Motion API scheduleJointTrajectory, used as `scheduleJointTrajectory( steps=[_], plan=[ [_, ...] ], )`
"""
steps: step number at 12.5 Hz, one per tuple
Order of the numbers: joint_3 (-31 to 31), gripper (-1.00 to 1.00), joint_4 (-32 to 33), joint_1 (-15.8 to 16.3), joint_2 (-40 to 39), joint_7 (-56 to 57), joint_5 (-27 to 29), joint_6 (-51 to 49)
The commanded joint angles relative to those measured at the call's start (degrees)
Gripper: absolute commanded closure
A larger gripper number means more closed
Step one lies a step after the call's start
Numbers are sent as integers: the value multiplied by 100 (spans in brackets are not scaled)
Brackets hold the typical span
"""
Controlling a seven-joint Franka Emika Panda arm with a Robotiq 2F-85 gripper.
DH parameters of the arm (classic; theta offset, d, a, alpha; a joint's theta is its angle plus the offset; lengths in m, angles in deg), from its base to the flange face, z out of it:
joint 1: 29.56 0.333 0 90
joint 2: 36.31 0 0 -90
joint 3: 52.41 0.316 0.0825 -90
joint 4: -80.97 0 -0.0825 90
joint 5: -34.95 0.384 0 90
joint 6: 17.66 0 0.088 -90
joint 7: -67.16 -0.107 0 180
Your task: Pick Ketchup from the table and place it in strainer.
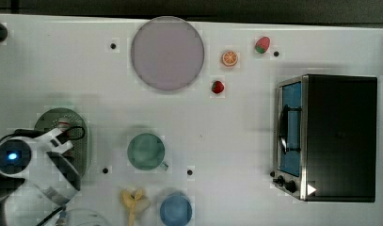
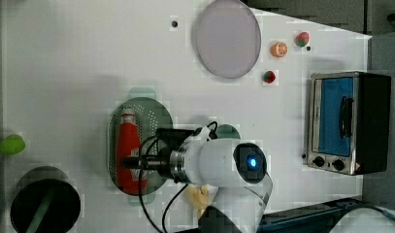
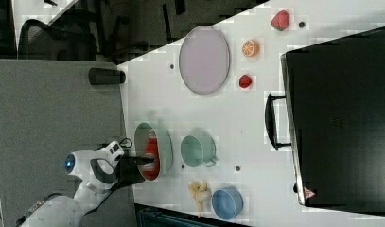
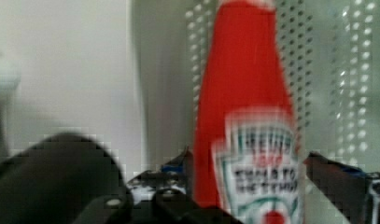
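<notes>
The Ketchup point(image 2: 128, 143) is a red bottle with a white cap and a white label. It lies inside the strainer point(image 2: 154, 114), a pale green oval basket with a perforated bottom, at the top view's left. My gripper point(image 2: 133, 164) reaches over the strainer's rim, level with the bottle's labelled lower half. In the wrist view the Ketchup point(image 4: 246, 93) lies between my two fingers point(image 4: 332, 175), with a narrow gap showing on each side. My gripper point(image 4: 250, 163) stands open around it. From the right view, the Ketchup point(image 3: 151, 151) rests against the strainer point(image 3: 165, 142) wall.
A green mug point(image 1: 146, 150) stands beside the strainer, with a blue cup point(image 1: 175, 209) and a banana toy point(image 1: 134, 200) near the edge. A lilac plate point(image 1: 167, 52), small toy fruits point(image 1: 229, 58) and a toaster oven point(image 1: 330, 136) stand farther off.
</notes>
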Motion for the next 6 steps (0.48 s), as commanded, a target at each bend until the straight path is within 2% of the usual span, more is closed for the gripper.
scheduleJointTrajectory(
  steps=[1,4,6],
  plan=[
    [77,-100,-72,-170,557,-614,-9,-32],
    [78,-100,-92,-512,1618,-817,170,-767],
    [46,-100,-187,-844,2346,-775,794,-1656]
  ],
)
